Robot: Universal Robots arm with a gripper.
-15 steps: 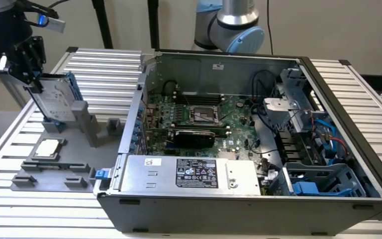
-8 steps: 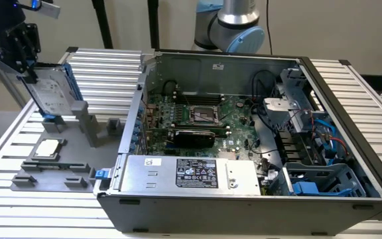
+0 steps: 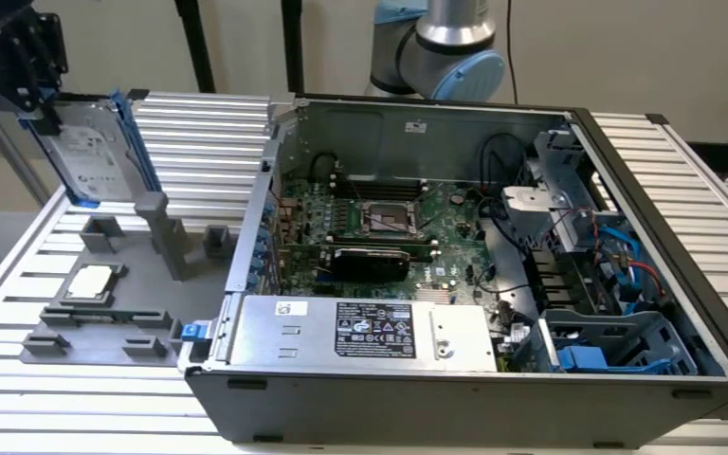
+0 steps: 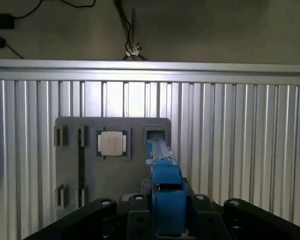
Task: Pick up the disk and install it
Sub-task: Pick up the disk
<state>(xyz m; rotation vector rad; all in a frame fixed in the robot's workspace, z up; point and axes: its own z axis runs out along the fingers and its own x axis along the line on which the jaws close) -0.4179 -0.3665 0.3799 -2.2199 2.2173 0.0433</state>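
The disk [image 3: 90, 156], a silver-grey drive with a white label in a bright blue carrier frame, hangs upright in the air at the exterior view's far left, above the grey fixture plate [image 3: 149, 284]. My black gripper [image 3: 38, 104] is shut on its upper end. In the wrist view the blue carrier's edge [image 4: 165, 185] runs out from between my fingers [image 4: 138, 217], over the plate's empty slot [image 4: 157, 134]. The open computer case [image 3: 491, 284] lies to the exterior view's right.
A small square silver processor chip [image 3: 92, 282] rests in a holder on the plate. Grey upright posts [image 3: 162, 232] stand below the disk. A silver box with a black label [image 3: 377, 332] sits at the case's front; blue drive bays [image 3: 605, 346] at its right corner.
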